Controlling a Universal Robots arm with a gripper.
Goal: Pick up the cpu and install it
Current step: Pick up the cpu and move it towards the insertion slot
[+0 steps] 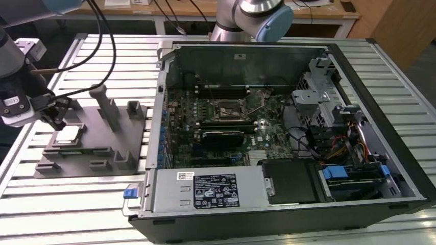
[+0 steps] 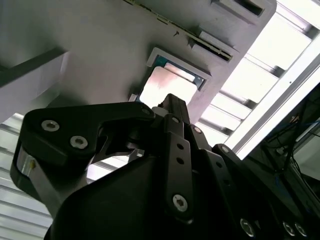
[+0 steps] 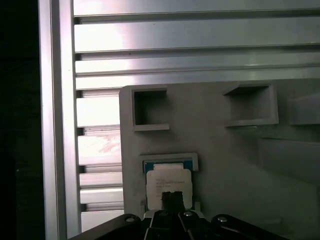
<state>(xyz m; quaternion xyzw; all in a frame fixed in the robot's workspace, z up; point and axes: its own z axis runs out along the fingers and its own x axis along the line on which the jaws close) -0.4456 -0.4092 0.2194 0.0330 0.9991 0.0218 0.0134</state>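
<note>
At the exterior view's left, cpu (image 1: 68,135) lies flat in 1 recess of grey fixture (image 1: 89,153) on slatted counter (image 1: 75,204). Hand (image 1: 58,124) just above it, tips pressed together, holding nothing. Open computer case (image 1: 245,64) at right.

A grey plastic fixture plate (image 1: 75,168) with upright posts and low blocks lies on a slatted aluminium table (image 1: 61,209). Just beside it, on the exterior view's right, stands an open black computer case (image 1: 286,222). Inside the case are a green motherboard (image 1: 272,135) and a silver power-supply box (image 1: 204,190). A blue latch (image 1: 130,193) sits at the case's corner.
</note>
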